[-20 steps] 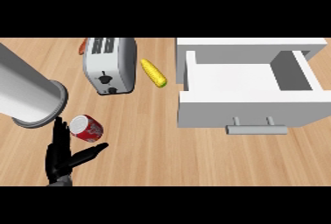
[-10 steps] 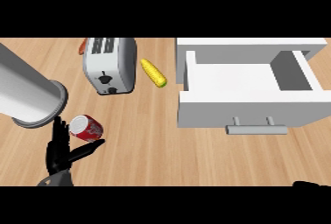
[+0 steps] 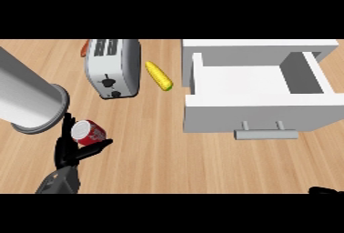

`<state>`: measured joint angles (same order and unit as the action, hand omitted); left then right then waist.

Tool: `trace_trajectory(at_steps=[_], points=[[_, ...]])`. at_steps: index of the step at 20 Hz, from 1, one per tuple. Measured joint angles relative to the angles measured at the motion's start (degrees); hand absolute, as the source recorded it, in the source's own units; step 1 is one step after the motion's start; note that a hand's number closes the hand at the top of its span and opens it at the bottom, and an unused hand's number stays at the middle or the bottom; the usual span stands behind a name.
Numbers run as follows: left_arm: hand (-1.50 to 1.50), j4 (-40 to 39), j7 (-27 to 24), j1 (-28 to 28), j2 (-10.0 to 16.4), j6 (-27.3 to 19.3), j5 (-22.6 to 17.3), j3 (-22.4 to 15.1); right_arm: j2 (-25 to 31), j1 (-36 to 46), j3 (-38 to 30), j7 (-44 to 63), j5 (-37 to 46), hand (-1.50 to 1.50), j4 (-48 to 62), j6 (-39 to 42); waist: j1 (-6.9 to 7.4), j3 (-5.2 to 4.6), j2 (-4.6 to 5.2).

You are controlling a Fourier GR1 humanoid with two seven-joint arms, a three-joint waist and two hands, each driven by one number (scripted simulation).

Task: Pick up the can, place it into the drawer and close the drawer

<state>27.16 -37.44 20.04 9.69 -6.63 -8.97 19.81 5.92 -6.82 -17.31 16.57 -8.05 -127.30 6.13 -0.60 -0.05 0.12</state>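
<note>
red can [image 3: 88,133] sits on the desk [image 3: 154,154] at lower left, just beside the rim of a big grey cylinder [image 3: 27,100]; cannot tell what that cylinder is. silver top of the can faces the camera, and i cannot tell if it stands fully upright or leans.

left robot hand [image 3: 66,152] is at the can, spread wide. one finger runs up the can's left side, the thumb pokes out under its lower right, and nothing is curled round it yet. so the can is bracketed, not held. right robot hand [image 3: 326,191] is only a dark sliver at the bottom right edge, so i cannot tell its state.

white drawer [image 3: 259,116] is pulled open at right with nothing visible inside, handle [image 3: 265,134] facing the robot, well apart from the can. toaster [image 3: 113,68] and corn cob [image 3: 159,75] lie up the desk between the two.

risks, as judgement:
- closing from this low, off-centre pose could squeeze the round can out sideways, or roll it against the grey cylinder.
- a pinch that catches only the rim could let the can tilt on the lift.
- the carry crosses the desk rightward, and a low path could clip the drawer's front wall or nudge the corn cob.
- a release near the drawer's front edge could leave the can toppled, or jammed when the drawer is pushed shut.
- a push on the handle from one side could skew the drawer.
</note>
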Motion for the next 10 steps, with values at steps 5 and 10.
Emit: trace_trajectory(at_steps=[5, 10], points=[[1.50, -2.27, 0.44, 2.50, 1.03, 3.83, -0.19, -1.00, -0.55, 0.24, 0.38, 0.15, 0.91, -1.50, -0.57, -0.31, 0.09, 0.01, -0.04], [1.50, -5.29, -1.09, 5.40, 1.39, 7.37, -0.68, -1.19, 0.51, 1.33, -1.30, 0.61, -0.70, -1.50, 0.54, 0.29, -0.03, 0.02, 0.02]])
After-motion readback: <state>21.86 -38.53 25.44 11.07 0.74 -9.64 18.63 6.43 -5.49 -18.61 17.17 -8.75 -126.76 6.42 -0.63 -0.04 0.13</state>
